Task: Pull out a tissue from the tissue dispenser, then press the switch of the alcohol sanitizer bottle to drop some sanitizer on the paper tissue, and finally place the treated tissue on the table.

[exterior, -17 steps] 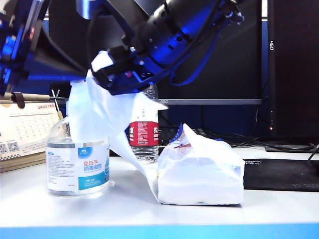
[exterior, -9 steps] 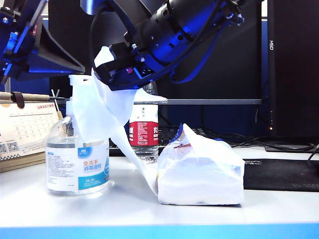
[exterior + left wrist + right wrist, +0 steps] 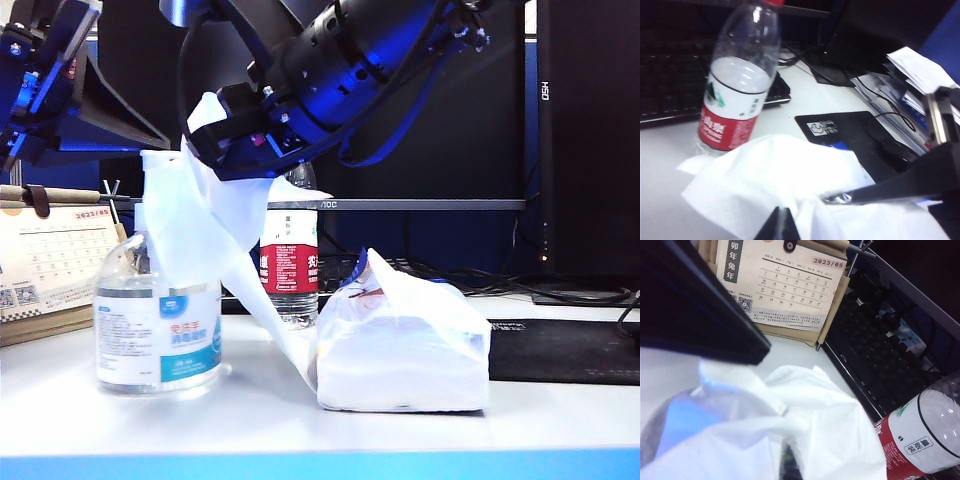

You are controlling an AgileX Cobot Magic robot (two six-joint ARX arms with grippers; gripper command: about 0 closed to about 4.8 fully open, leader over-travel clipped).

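White tissue (image 3: 205,225) is hanging in a long drape from the right tool (image 3: 215,140), whose jaws are closed on its upper end. The sheet is trailing down to the dispenser (image 3: 402,345), which is sitting on the white worktop (image 3: 250,420) right of centre. The tissue is falling over the pump (image 3: 152,160) of the sanitizer bottle (image 3: 158,330), hiding most of it; the bottle is standing on the worktop to the left of the dispenser.

The right tool, reaching across from the upper right, is hovering just above and to the right of the pump. The left tool (image 3: 150,130) is coming in from the upper left, its dark finger pointing toward the pump; its jaws are closed, and it is probably not gripping the tissue, though the left wrist view is too crowded to be sure. In that view the tissue (image 3: 775,185) is lying beneath the fingers (image 3: 890,187).

A red-labelled water bottle (image 3: 290,265) is standing behind, between the sanitizer and the dispenser. A desk calendar (image 3: 50,270) is leaning at the far left, a black mat (image 3: 570,350) is lying at the right.
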